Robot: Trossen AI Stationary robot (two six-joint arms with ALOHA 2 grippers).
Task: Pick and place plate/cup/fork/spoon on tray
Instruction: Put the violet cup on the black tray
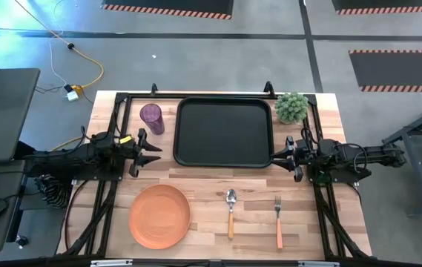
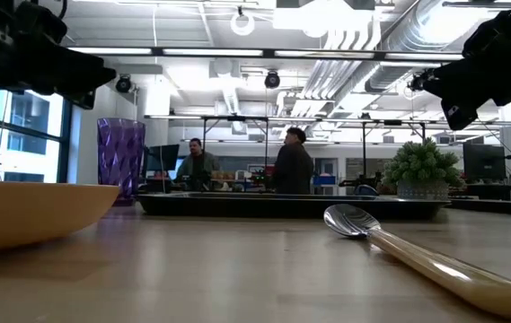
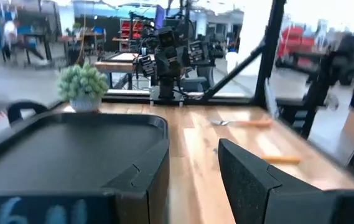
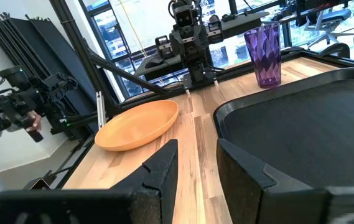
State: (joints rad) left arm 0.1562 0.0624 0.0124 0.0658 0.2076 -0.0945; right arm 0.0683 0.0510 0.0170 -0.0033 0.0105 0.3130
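Note:
The black tray [image 1: 225, 132] lies at the table's far middle, empty. The purple cup [image 1: 151, 118] stands upright left of it. The orange plate [image 1: 159, 215] lies near the front left. The spoon [image 1: 231, 211] and the fork [image 1: 278, 219] lie at the front, bowl and tines toward the tray. My left gripper [image 1: 151, 153] hovers open left of the tray's near corner. My right gripper [image 1: 285, 157] hovers open at the tray's near right corner. Both are empty.
A small green potted plant [image 1: 292, 107] stands at the far right, beside the tray. Black frame bars [image 1: 125, 99] run along the table's far and side edges. People stand in the room beyond the table [image 2: 293, 161]. Bare wood lies between tray and tableware.

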